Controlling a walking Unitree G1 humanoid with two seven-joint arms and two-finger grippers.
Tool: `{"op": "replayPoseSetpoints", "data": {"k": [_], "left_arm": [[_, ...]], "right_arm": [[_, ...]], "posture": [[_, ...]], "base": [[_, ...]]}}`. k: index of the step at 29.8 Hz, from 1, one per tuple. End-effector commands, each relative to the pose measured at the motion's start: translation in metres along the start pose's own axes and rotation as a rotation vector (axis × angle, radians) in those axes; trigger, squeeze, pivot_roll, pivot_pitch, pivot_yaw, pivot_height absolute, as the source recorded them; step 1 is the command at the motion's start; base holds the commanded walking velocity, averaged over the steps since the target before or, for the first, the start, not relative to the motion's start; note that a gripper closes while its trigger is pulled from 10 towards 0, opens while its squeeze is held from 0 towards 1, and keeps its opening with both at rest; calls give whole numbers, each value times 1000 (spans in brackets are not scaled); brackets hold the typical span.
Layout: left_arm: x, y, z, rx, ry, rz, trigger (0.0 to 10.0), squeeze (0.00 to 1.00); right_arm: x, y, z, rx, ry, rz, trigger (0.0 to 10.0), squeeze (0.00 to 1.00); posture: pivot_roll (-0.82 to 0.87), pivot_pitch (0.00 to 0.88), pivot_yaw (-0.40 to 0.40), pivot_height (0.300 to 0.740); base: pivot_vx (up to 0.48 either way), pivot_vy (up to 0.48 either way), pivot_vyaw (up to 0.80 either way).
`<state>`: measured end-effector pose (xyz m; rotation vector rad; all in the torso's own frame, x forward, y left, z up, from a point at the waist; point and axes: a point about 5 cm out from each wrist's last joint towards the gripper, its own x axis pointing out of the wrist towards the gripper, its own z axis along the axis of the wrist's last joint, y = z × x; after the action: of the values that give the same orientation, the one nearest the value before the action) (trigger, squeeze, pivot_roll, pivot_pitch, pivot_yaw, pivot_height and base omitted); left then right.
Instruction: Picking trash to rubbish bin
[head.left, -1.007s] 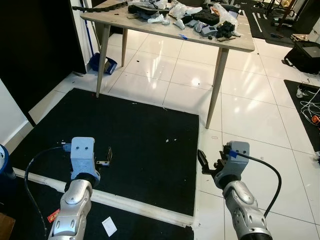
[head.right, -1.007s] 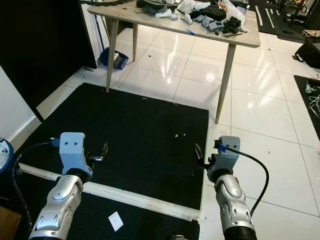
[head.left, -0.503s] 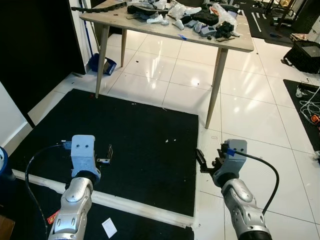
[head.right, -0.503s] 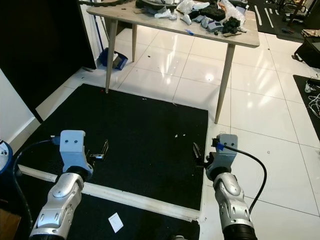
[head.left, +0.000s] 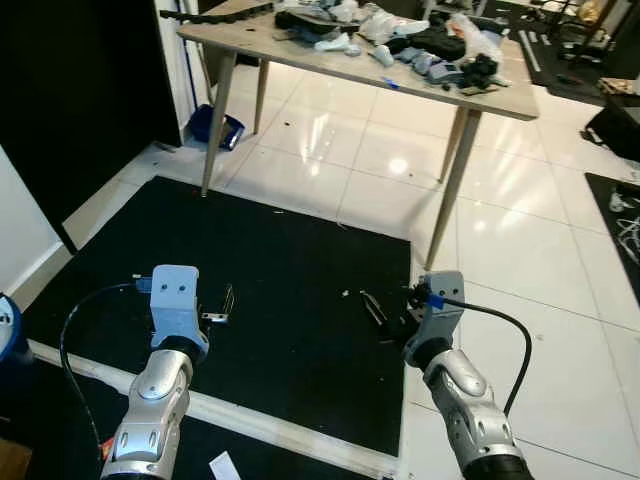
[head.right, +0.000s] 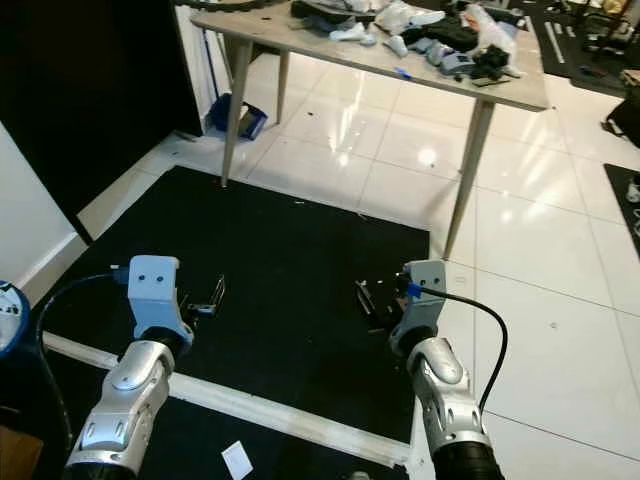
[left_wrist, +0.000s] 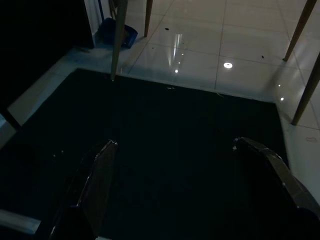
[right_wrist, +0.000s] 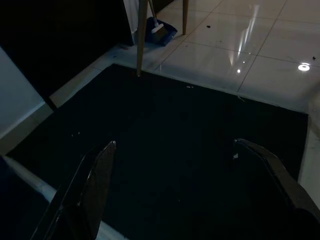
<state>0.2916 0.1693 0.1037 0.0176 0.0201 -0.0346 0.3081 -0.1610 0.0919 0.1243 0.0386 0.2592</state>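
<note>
The robot is at the searching step: both claws are empty and nothing is picked yet. The left claw (head.left: 222, 308) hovers over the near left part of the black mat (head.left: 290, 260), and its fingers (left_wrist: 95, 182) stand spread with only the mat between them. The right claw (head.left: 378, 312) hovers at the near right edge of the mat, also spread and holding nothing.

The trash I can see is a small white paper scrap (head.right: 236, 459) on the dark floor at the near edge, in front of the white strip (head.right: 260, 408), between the two arms. A few tiny white crumbs (head.left: 346, 293) lie on the mat near the right claw. I cannot see any bin for certain; a blue round thing (head.left: 6, 328) at the far left edge may be one.

The next move, I think, is forward towards the worktop with both claws still held up, leaving behind the scrap, which is flat and may be hard to pinch.

At the far side stands a worktop (head.left: 300, 55) with much clutter (head.left: 400, 35), and a blue dustpan (head.left: 215, 125) lies beside its left leg. Nothing blocks the way to the scrap.
</note>
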Motion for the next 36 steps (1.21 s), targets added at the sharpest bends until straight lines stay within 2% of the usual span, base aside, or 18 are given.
{"op": "replayPoseSetpoints", "data": {"k": [1, 6, 14, 20, 23, 24, 27, 28, 30, 34, 36], "left_arm": [[0, -7, -5, 7, 16, -26, 10000, 0], [5, -17, -6, 8, 17, -73, 10000, 0], [23, -37, 3, -14, -9, -139, 10000, 0], [27, -39, 7, -16, -22, -151, 10000, 0], [23, -29, 4, -14, -16, -121, 10000, 0], [23, -29, 4, -14, -16, -121, 10000, 0], [19, -17, -1, -8, -3, -91, 10000, 0], [19, -17, -1, -8, -3, -91, 10000, 0], [18, -14, -2, -7, 0, -84, 10000, 0], [17, -13, -2, -7, 1, -83, 10000, 0], [16, -14, -2, -6, 0, -84, 10000, 0]], "right_arm": [[-4, -5, -3, -12, 15, -12, 10000, 0], [-1, 1, -3, -31, 10, 20, 10000, 0], [6, 15, 4, -12, -28, 82, 10000, 0], [5, 18, 5, -25, -40, 90, 10000, 0], [-4, 3, 12, -14, -75, 19, 10000, 0], [-4, 3, 12, -14, -75, 19, 10000, 0], [-29, -13, 13, -23, -86, -26, 10000, 0], [-29, -13, 13, -23, -86, -26, 10000, 0], [-41, -17, 13, -12, -87, -49, 10000, 0], [-54, -13, 4, 6, -68, -70, 10000, 0], [-51, -9, 1, 20, -68, -78, 10000, 0]], "posture": [[20, 141, -46, 740], [22, 141, -46, 740], [13, 137, -47, 740], [9, 133, -42, 740], [11, 139, -42, 740], [11, 139, -42, 740], [8, 149, -32, 740], [8, 149, -32, 740], [4, 148, -25, 740], [2, 151, -21, 740], [4, 148, -20, 740]], "base": [[319, 0, 0], [317, 0, 0], [316, 0, 0], [315, 0, 0], [317, 0, 0], [319, 0, 0], [315, 0, 0], [315, 0, 0], [315, 0, 0], [315, 0, 0], [311, 0, 0]]}}
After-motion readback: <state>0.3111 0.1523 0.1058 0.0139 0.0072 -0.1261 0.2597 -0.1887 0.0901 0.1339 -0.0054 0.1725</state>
